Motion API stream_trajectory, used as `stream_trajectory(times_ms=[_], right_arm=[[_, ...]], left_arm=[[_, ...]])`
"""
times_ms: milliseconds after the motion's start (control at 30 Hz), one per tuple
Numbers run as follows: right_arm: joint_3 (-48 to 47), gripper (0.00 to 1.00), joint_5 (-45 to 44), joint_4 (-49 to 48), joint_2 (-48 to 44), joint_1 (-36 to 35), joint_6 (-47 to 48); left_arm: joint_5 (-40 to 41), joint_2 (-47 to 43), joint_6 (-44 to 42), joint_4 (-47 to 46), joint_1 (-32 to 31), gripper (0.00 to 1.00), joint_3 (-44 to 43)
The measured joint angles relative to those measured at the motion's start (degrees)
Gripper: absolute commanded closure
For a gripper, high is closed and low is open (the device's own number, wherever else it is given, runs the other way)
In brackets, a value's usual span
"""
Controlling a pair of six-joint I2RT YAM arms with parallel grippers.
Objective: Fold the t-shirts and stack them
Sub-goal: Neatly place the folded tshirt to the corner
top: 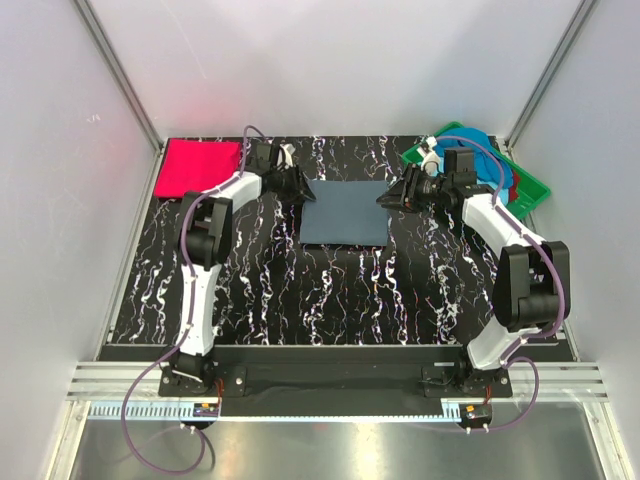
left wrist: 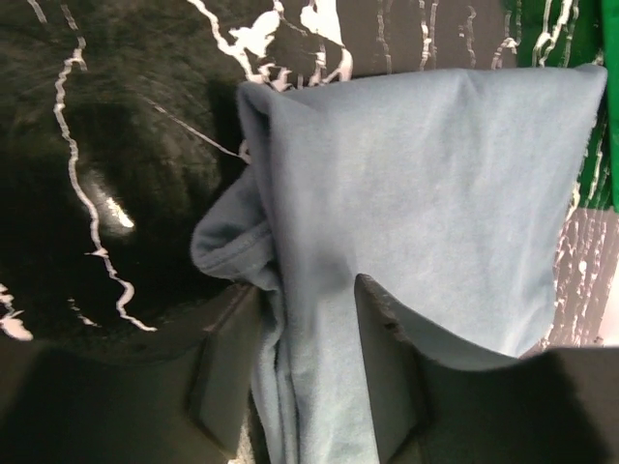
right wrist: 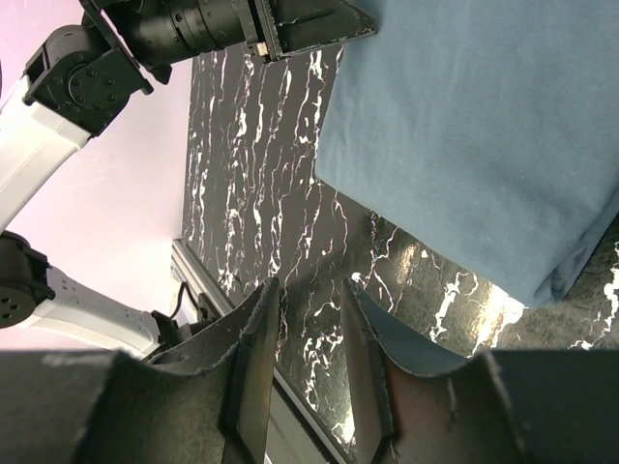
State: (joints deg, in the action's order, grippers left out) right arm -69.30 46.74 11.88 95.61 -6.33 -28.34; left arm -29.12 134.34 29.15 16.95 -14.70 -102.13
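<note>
Slate grey-blue t-shirt (top: 345, 212) lies folded into a rectangle at the centre rear of the worktop (top: 300, 290), with bare marble along its near edge. The left pincer (left wrist: 302, 290) is closing on the shirt's far-left corner, cloth between its parted fingers. The right pincer (right wrist: 309, 290) stands just off the right edge, jaws slightly parted and empty. A red-pink t-shirt (top: 197, 167) lies folded at the rear-left corner. A turquoise t-shirt (top: 480, 140) rests in the green tray (top: 533, 192) at rear right.

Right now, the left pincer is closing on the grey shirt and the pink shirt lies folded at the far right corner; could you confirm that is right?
Not quite: the pink shirt lies folded at the far left corner, as the top view shows. The left pincer is indeed closing on the grey shirt.
</note>
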Motion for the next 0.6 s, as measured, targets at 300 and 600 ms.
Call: stream_trajectory(times_ms=[300, 600], right_arm=[[0.55, 0.60, -0.76, 0.02, -0.70, 0.00, -0.24], [3.56, 0.58, -0.83, 0.42, -7.82, 0.00, -0.87]], left_arm=[[-0.15, 2.43, 0.24, 0.66, -1.25, 1.00, -3.21], [3.91, -4.02, -9.70, 10.25, -1.66, 1.00, -3.67]])
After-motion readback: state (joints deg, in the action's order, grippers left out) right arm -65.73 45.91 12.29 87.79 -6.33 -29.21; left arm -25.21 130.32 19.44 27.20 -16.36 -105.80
